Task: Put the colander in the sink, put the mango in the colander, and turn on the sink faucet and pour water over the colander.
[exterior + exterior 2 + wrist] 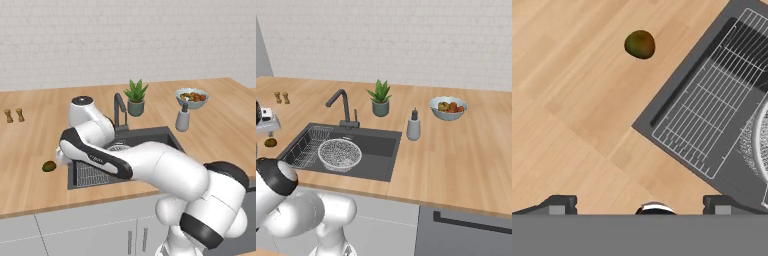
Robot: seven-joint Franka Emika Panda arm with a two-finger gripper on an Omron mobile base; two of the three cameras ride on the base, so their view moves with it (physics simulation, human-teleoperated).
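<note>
The white wire-mesh colander (339, 154) sits in the dark grey sink (381, 142), beside the ribbed rack (307, 145); the arm hides most of the colander (118, 147) in the left base view. The mango (640, 44), green with an orange patch, lies on the wooden counter left of the sink (165, 136), also seen as the mango (48, 166) and the mango (270, 142). My gripper (641, 204) hovers open above the counter near the sink's left rim, a short way from the mango, nothing between its fingers. The slim dark faucet (343, 107) stands behind the basin, no water running.
A spiky potted plant (379, 99), a grey soap dispenser (413, 126) and a bowl of coloured fruit (448, 108) stand right of the faucet. Two small wooden shakers (14, 115) are at the far left. The counter's front edge runs just below the sink.
</note>
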